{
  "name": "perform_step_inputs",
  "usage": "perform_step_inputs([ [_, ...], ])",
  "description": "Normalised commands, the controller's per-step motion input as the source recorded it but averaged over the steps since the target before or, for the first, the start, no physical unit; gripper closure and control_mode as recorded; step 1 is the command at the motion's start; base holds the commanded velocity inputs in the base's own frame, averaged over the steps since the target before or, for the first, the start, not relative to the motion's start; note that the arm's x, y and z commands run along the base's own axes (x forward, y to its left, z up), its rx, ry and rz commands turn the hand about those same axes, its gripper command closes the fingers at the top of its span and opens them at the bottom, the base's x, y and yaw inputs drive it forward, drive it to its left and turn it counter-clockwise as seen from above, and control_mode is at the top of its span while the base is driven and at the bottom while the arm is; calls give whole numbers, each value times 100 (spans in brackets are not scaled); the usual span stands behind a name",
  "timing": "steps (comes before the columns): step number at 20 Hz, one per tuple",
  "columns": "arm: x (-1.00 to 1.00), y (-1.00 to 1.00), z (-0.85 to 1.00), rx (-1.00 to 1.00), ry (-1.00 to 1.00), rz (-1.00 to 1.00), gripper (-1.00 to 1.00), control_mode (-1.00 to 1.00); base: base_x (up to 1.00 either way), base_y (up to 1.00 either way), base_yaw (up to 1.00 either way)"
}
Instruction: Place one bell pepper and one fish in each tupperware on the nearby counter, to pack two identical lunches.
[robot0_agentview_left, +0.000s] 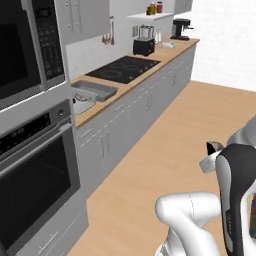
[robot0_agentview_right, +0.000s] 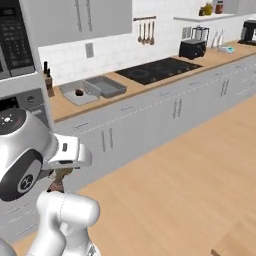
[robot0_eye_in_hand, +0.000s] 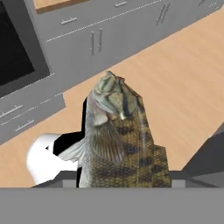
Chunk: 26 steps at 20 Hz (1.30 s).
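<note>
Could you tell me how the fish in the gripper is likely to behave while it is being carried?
The fish sticks straight out from the gripper without drooping, so it probably stays stiff. Its tapering, scaly body might slip if bumped.

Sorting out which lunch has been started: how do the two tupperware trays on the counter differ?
The lighter tupperware sits nearer the knife block and holds a small dark-red item, likely a bell pepper; the darker tupperware sits nearer the cooktop and looks empty. They differ in grey shade. Both are shallow rectangular trays, side by side on the counter.
</note>
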Motion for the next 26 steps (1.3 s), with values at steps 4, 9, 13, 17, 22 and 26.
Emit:
perform_step_inputs([
  [4, 0, 0, 0, 0, 0, 0, 100, 100, 100, 0, 30],
  [9, 0, 0, 0, 0, 0, 0, 100, 100, 100, -2, 25],
  [13, 0, 0, 0, 0, 0, 0, 100, 100, 100, -23, 23],
  [17, 0, 0, 0, 0, 0, 0, 100, 100, 100, -26, 24],
  [22, 0, 0, 0, 0, 0, 0, 100, 100, 100, -25, 30],
  [26, 0, 0, 0, 0, 0, 0, 100, 100, 100, -14, 39],
])
